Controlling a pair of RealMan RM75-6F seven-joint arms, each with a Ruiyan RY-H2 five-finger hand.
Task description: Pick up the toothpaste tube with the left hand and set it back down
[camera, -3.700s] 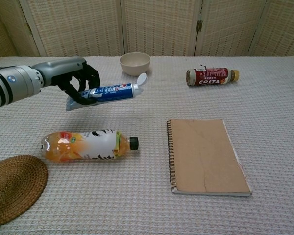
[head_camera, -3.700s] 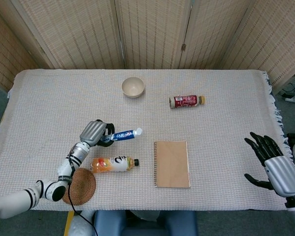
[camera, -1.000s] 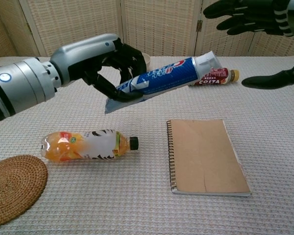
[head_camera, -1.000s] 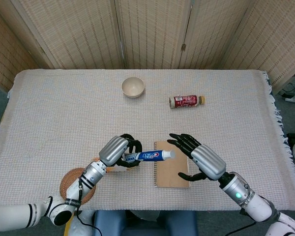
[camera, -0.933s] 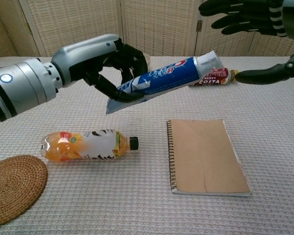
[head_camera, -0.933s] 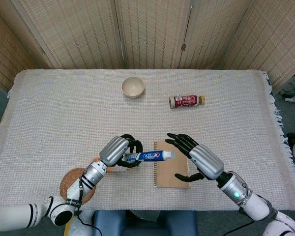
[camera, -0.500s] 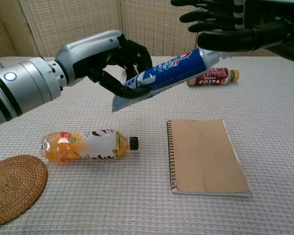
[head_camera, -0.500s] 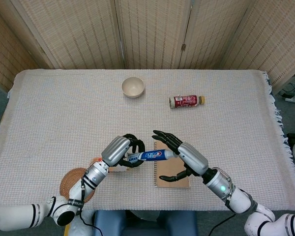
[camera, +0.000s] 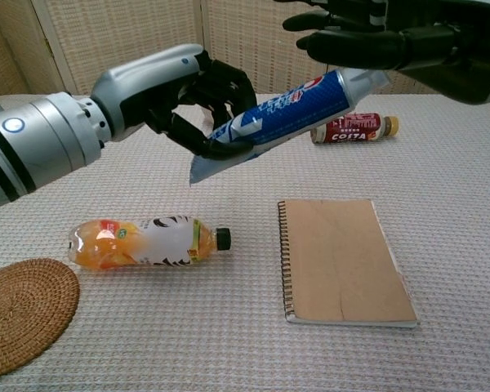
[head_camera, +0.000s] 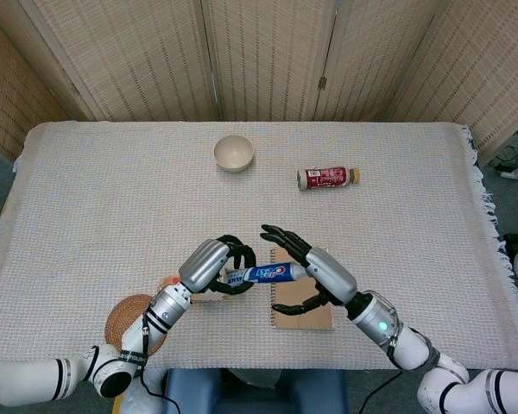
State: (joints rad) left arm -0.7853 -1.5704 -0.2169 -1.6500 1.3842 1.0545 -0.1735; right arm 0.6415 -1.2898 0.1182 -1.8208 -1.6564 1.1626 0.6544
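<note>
The blue and white toothpaste tube [head_camera: 263, 274] [camera: 286, 110] hangs in the air above the table, cap end tilted up toward the right. My left hand [head_camera: 209, 263] [camera: 171, 94] grips its flat crimped end, fingers curled around it. My right hand [head_camera: 315, 272] [camera: 376, 37] sits at the cap end with fingers spread wide and the thumb held well apart. Its palm is against or just short of the cap, which still shows in the chest view.
Under the tube lie an orange drink bottle [camera: 143, 241] and a brown spiral notebook [camera: 343, 261] [head_camera: 306, 322]. A woven coaster [head_camera: 125, 319] [camera: 20, 314] sits near the front left edge. A cream bowl [head_camera: 233, 153] and a red bottle [head_camera: 328, 178] [camera: 355, 129] lie at the back.
My right hand has swept in from the right edge to the tube's cap end. The left hand has lifted the tube and carried it toward the front, then held it nearly still.
</note>
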